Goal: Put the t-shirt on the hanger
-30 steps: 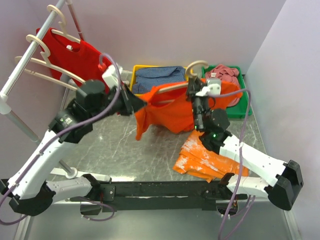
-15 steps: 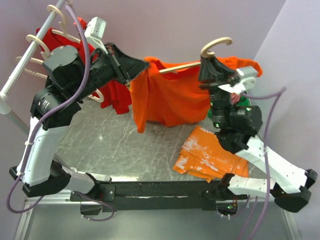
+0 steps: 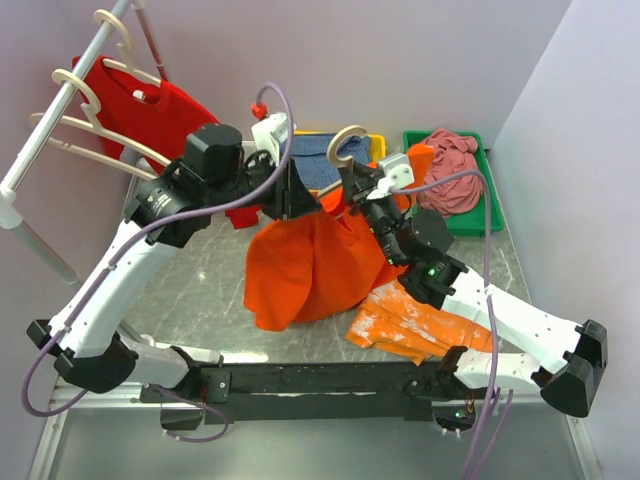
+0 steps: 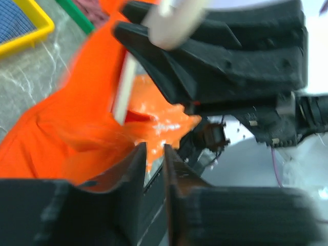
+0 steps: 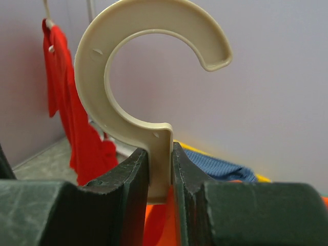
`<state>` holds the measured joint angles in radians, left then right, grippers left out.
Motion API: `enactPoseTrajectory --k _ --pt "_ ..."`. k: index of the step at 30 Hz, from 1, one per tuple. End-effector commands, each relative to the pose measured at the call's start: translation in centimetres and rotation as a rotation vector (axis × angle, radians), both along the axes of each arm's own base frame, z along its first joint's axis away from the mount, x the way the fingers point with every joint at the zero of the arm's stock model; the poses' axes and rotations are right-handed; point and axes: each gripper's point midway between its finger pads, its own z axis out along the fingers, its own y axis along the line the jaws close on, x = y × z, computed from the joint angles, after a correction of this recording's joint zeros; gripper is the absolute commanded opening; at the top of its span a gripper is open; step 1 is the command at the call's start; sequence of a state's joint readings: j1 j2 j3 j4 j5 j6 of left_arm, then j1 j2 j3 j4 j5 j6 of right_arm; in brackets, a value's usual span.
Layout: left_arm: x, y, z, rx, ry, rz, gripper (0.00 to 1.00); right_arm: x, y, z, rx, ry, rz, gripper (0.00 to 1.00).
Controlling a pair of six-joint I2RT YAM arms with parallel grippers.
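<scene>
The right gripper squeezes the hanger by its neck. The left gripper, blurry and nearly closed, pinches the t-shirt, with the hanger's shoulder visible at 12 o'clock.

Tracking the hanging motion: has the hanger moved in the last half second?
Yes. The hanger shifted left and down; its hook now overlaps the yellow bin.
</scene>
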<state>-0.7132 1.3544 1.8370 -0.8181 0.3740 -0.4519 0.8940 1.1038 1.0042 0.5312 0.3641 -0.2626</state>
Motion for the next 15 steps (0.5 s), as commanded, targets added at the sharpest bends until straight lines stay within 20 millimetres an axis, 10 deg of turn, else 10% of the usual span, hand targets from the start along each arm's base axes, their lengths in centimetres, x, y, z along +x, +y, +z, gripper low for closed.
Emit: enactPoseTrajectory --k 1,9,15 --pt "-2.4 1.2 2.2 -0.031 -0.107 -0.068 0.37 -1.5 -1.4 3.6 0.163 -0.057 0.062 0.00" --pt "-2.2 4.0 6.7 -0.099 -0.311 0.050 0.63 -1.7 -3.3 4.7 0.204 -0.050 0.146 0.00" --pt "-4.3 5.9 11.2 -0.212 -0.475 0.056 0.86 -4.7 -5.5 10.3 0.200 -0.129 0.241 0.00"
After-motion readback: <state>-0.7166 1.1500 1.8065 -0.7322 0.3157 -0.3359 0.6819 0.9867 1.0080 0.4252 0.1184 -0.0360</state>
